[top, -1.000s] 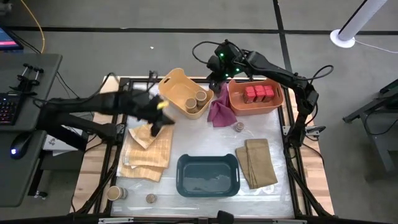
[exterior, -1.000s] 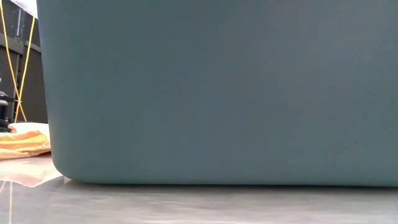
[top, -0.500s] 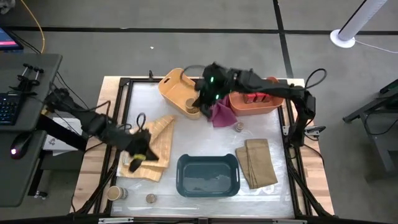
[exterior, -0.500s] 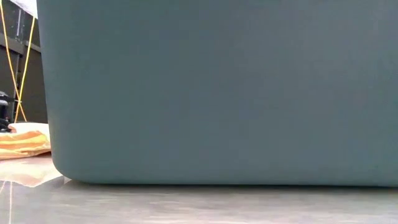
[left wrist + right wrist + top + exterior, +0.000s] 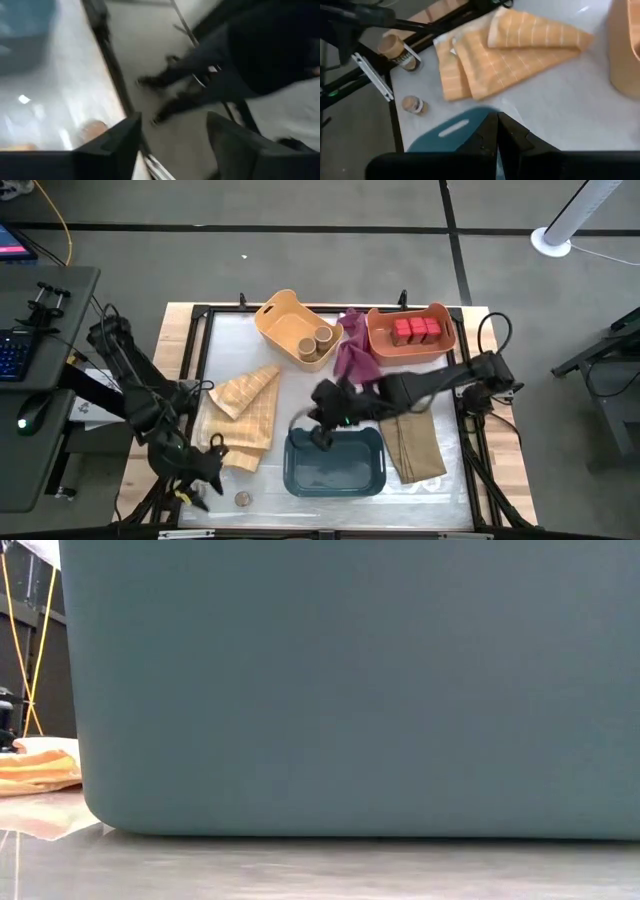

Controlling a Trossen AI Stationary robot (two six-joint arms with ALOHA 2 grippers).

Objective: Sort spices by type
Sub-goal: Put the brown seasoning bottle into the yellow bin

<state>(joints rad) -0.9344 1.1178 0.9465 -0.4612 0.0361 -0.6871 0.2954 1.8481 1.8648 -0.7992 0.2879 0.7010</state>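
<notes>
Two dark arms work over a pale worktop (image 5: pixel 420 380) set on grey floor, with a desk and keyboard off to one side.
Left hand (image 5: pixel 195 475), fingers spread, hangs at the near left corner by a small jar (image 5: pixel 241 499). Right hand (image 5: pixel 322 435), fingers pressed together, sits at the teal bin's (image 5: pixel 335 470) far rim. Three red tins (image 5: pixel 416 330) lie in the orange tray (image 5: pixel 377 345); two tan cylinders (image 5: pixel 314 341) stand in the yellow basket (image 5: pixel 275 315). Folded tan cloths (image 5: pixel 245 410) and a magenta cloth (image 5: pixel 354 358) lie between.
</notes>
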